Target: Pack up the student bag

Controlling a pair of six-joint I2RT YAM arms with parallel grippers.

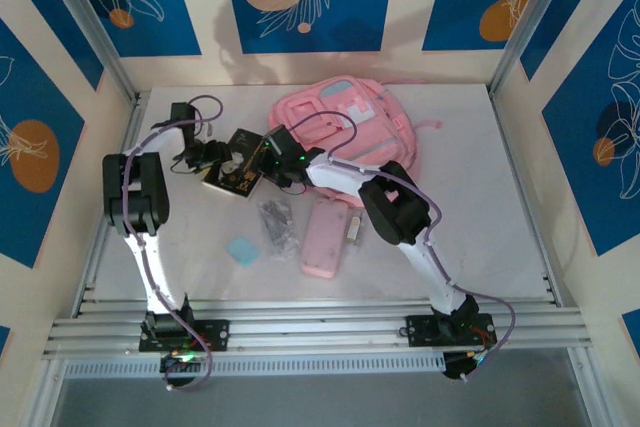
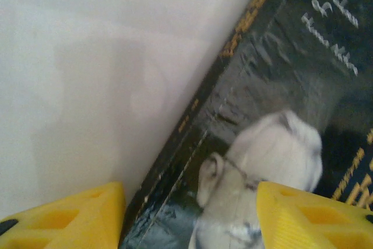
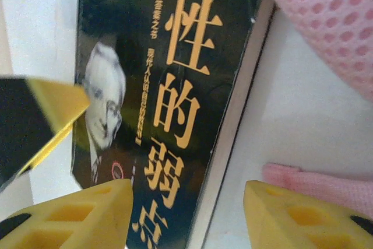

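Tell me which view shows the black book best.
Right wrist: the black book is close, its yellow title and portrait sharp. Left wrist shows a blurred part; top external shows it small.

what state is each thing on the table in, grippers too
student bag, lying flat, front up, zip unclear
book, closed, flat, cover up
pencil case, lying flat on the table
blue pad, flat on the table
left gripper, open, straddling the book's spine edge
right gripper, open, straddling the book's page edge
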